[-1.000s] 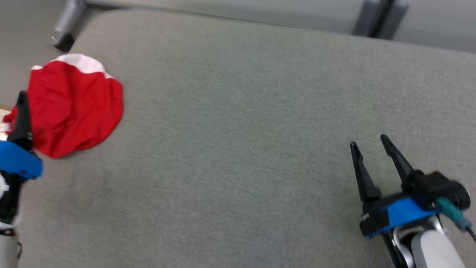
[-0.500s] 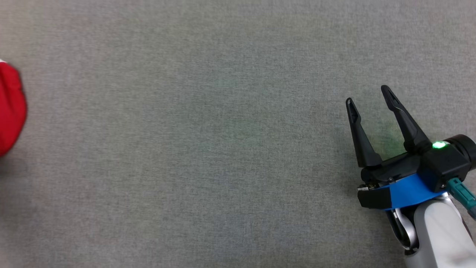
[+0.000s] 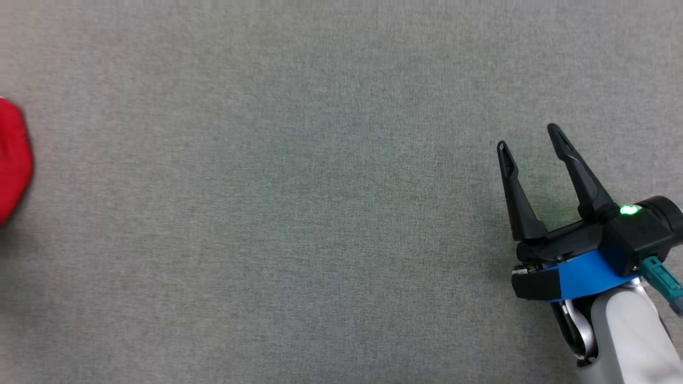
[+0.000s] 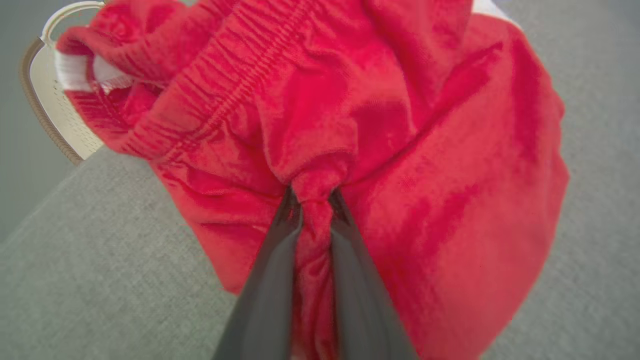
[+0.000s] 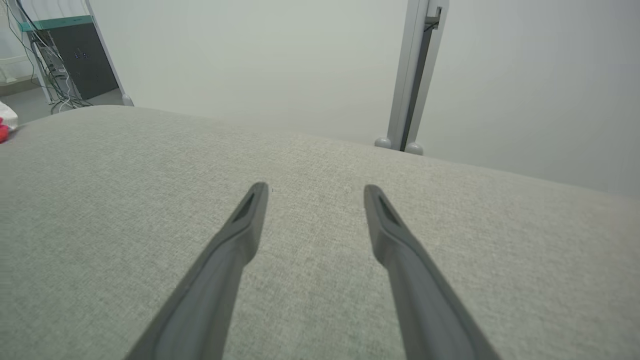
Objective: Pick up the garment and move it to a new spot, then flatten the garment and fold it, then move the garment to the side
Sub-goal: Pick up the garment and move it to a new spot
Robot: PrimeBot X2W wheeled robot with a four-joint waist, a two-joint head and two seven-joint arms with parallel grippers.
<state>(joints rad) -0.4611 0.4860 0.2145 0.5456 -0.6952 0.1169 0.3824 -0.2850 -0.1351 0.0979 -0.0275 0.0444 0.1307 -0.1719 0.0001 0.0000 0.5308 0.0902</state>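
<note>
I've got my left gripper pinching a bunched fold of the red garment for lifting; right gripper spread, idle

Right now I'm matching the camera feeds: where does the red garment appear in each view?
Head view: red garment cut off at the left edge.
Left wrist view: centre, pinched between the left gripper's fingers.
Right wrist view: tiny red patch, far left edge, probably it.
Shared landmark: grey cloth surface.
</note>
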